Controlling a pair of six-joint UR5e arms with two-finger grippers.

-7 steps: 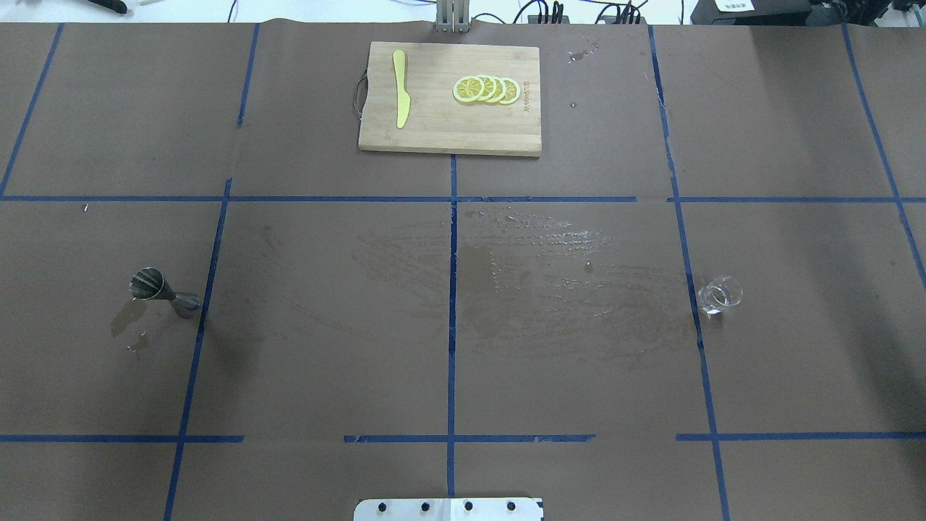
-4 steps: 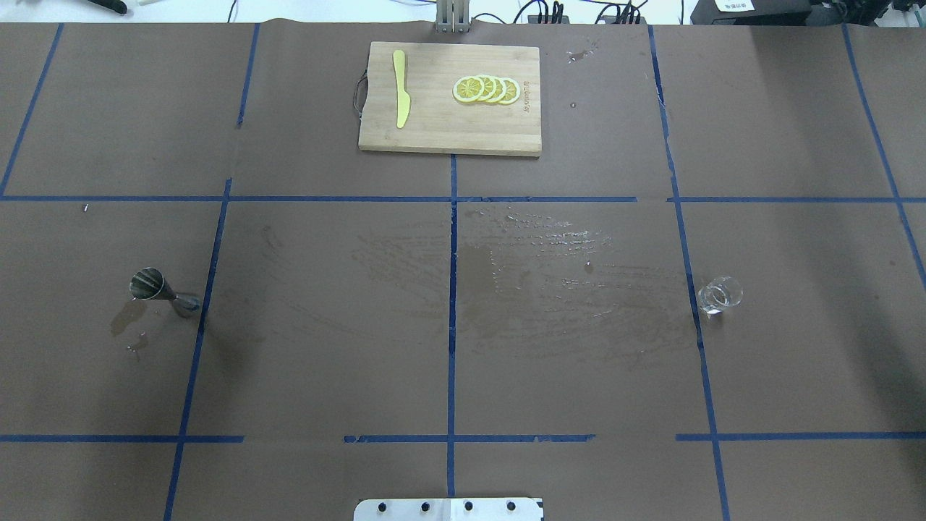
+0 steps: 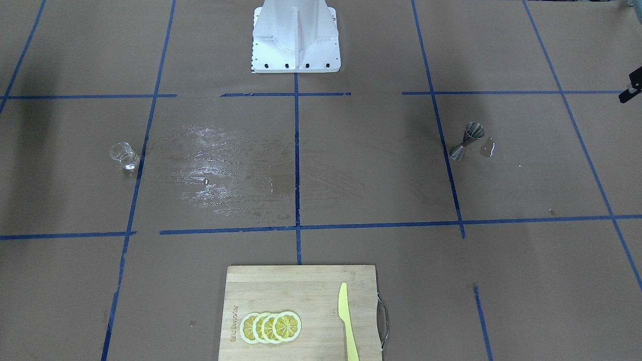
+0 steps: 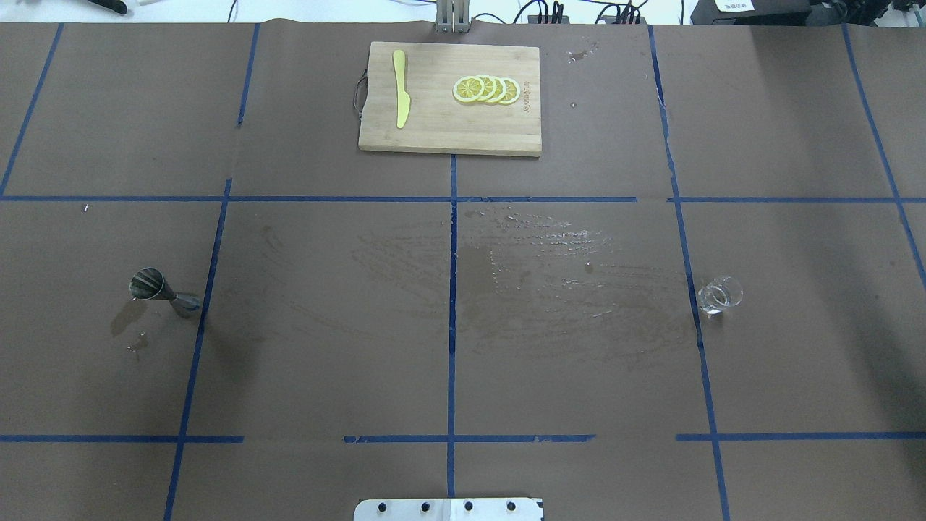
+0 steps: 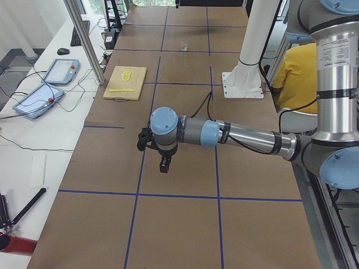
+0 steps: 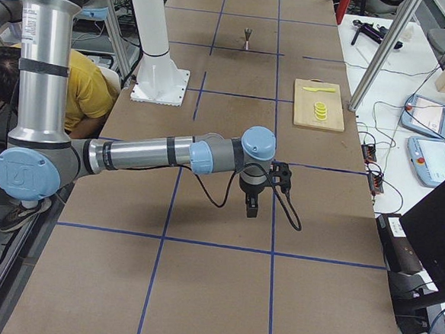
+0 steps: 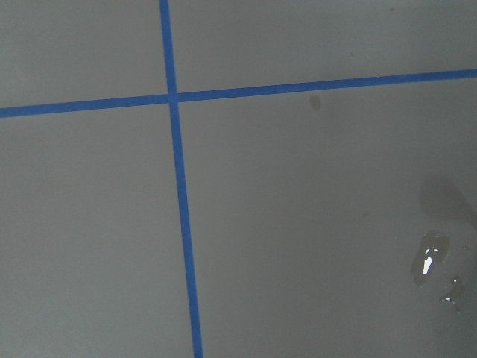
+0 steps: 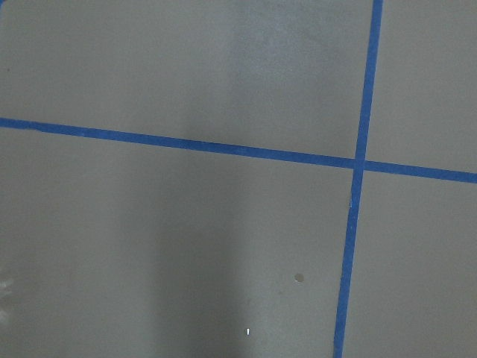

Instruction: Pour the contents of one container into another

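The clear glass cup stands upright on the brown paper on the table's right side, also visible as the glass cup in the front view. The steel jigger stands upright far to the left, with a small puddle beside it. Neither gripper appears in the overhead view. My left gripper hangs over bare paper well outside the jigger, pointing down. My right gripper hangs likewise, outside the cup. From these side views I cannot tell whether either is open or shut. Both wrist views show only paper, blue tape and small wet spots.
A wooden cutting board with lemon slices and a yellow knife lies at the far middle. A wet smear covers the centre. The robot base stands at the near middle. A person in yellow sits behind it.
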